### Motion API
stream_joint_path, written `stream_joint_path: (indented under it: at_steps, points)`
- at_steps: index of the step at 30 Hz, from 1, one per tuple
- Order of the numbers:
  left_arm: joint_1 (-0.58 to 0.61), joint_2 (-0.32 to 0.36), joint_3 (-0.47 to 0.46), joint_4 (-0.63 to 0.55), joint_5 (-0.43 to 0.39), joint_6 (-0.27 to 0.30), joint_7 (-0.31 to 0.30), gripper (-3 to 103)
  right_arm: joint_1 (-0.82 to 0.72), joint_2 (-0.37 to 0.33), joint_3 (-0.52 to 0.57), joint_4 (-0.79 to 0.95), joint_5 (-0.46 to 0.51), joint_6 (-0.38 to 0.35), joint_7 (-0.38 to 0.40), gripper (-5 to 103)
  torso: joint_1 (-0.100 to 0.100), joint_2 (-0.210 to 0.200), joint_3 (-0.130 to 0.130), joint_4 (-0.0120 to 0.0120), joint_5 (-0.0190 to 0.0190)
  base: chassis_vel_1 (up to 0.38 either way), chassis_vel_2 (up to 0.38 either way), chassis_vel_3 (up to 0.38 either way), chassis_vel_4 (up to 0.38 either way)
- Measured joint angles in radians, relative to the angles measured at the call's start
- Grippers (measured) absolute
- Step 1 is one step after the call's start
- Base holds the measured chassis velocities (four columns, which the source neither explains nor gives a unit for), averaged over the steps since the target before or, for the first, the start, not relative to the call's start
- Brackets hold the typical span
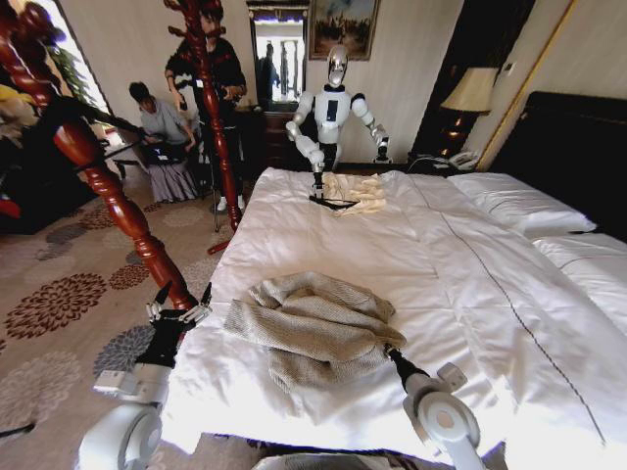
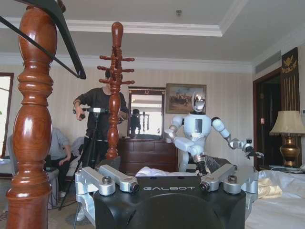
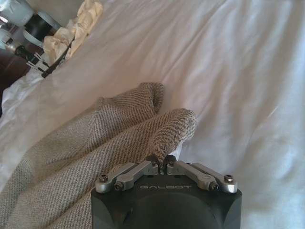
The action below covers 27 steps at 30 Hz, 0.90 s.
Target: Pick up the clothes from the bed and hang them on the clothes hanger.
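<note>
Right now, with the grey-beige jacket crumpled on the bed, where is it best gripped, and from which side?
Probably at the raised fold on the jacket's near edge, coming in low from the robot's side of the bed. That ridge stands up off the duvet, so fingers can close around it; the right hand is already pinched on it.

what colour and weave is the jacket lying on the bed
Grey-beige with a speckled, herringbone-like coarse knit; the jacket shows best in the right wrist view.
</note>
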Motion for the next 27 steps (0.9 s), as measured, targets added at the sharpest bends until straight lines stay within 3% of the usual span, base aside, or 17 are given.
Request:
stream_joint_path:
  at_steps: [3, 7, 10, 13, 15, 17, 19, 21, 24, 27]
  points:
    - [0.005, -0.002, -0.001, -0.007, 0.0, 0.0, 0.0, 100, -0.019, -0.01, 0.023, 0.058, 0.018, 0.044, -0.023, 3, 0.0, 0.0, 0.0, -0.0001, 0.0001, 0.0, 0.0, 0.0, 0.0]
    - [0.008, -0.004, -0.002, -0.012, -0.002, 0.001, -0.002, 100, -0.006, -0.024, 0.061, 0.15, 0.114, 0.074, 0.001, 3, 0.0, 0.0, 0.0, -0.0002, 0.0, 0.0, 0.0, 0.0, 0.0]
    - [0.015, -0.012, -0.001, -0.024, -0.002, 0.003, -0.004, 100, 0.054, -0.075, 0.143, 0.27, 0.221, 0.125, 0.006, 3, 0.0, 0.0, 0.0, 0.0001, -0.0002, 0.0, 0.0, 0.0, 0.0]
    - [0.018, -0.016, -0.001, -0.03, -0.002, 0.003, -0.005, 100, 0.071, -0.102, 0.183, 0.288, 0.254, 0.14, 0.001, 3, 0.0, 0.0, 0.0, 0.0001, -0.0001, 0.0, 0.0, 0.0, 0.0]
    - [0.026, -0.017, -0.004, -0.045, -0.002, 0.003, -0.005, 100, 0.1, -0.175, 0.277, 0.295, 0.352, 0.155, 0.007, 3, 0.0, 0.0, 0.0, -0.0001, 0.0002, 0.0, 0.0, 0.0, 0.0]
    - [0.028, -0.017, -0.005, -0.047, -0.003, 0.003, -0.005, 100, 0.104, -0.188, 0.293, 0.295, 0.365, 0.157, 0.01, 3, 0.0, 0.0, 0.0, -0.0001, 0.0004, 0.0, 0.0, 0.0, 0.0]
    - [0.036, -0.012, -0.018, -0.06, -0.013, 0.003, -0.007, 100, 0.14, -0.274, 0.41, 0.296, 0.481, 0.168, 0.033, 3, 0.0, 0.0, 0.0, -0.0001, 0.0002, 0.0, 0.0, 0.0, 0.0]
    - [0.037, -0.011, -0.02, -0.063, -0.015, 0.003, -0.007, 100, 0.148, -0.293, 0.441, 0.296, 0.509, 0.17, 0.038, 3, 0.0, 0.0, 0.0, 0.0002, 0.0003, 0.0, 0.0, 0.0, 0.0]
    - [0.041, -0.009, -0.029, -0.073, -0.022, 0.003, -0.009, 100, 0.187, -0.383, 0.612, 0.295, 0.622, 0.185, 0.055, 3, 0.0, 0.0, 0.0, -0.0002, 0.0, 0.0, 0.0, 0.0, 0.0]
    - [0.042, -0.009, -0.03, -0.077, -0.022, 0.003, -0.01, 100, 0.202, -0.426, 0.697, 0.294, 0.679, 0.19, 0.065, 3, 0.0, 0.0, 0.0, -0.0002, 0.0003, 0.0, 0.0, 0.0, 0.0]
